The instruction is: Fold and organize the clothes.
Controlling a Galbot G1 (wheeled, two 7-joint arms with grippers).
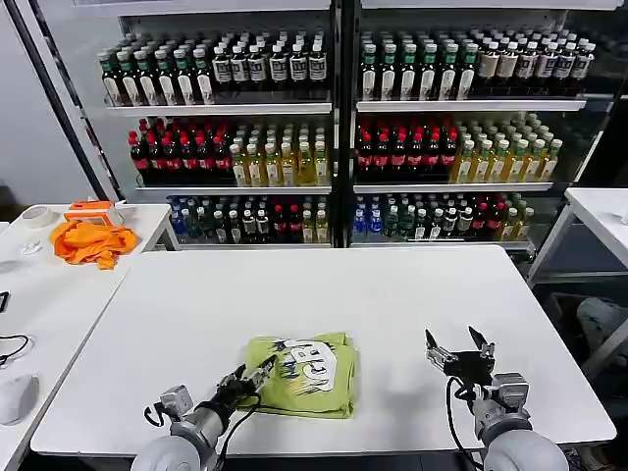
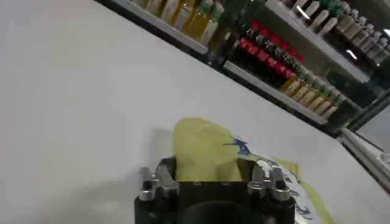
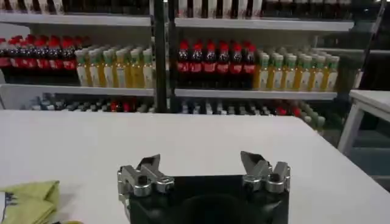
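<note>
A folded lime T-shirt (image 1: 302, 373) lies on my white desk (image 1: 392, 294).
My left hand (image 1: 263, 370) touches its edge, grip unclear; my right hand (image 1: 459, 349) hovers open, apart.

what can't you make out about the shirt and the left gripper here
- T-shirt print: folds cut the lettering off in the head view.
- Left gripper grip: it sits at the shirt's edge; the left wrist view doesn't show its fingertips.
- Shirt's far side: beyond the right wrist view's edge.

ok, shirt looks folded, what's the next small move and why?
Probably close the left hand on the shirt: it sits at the shirt's edge, the shirt already lies in a compact fold, and the right hand hovers open, apart.
</note>
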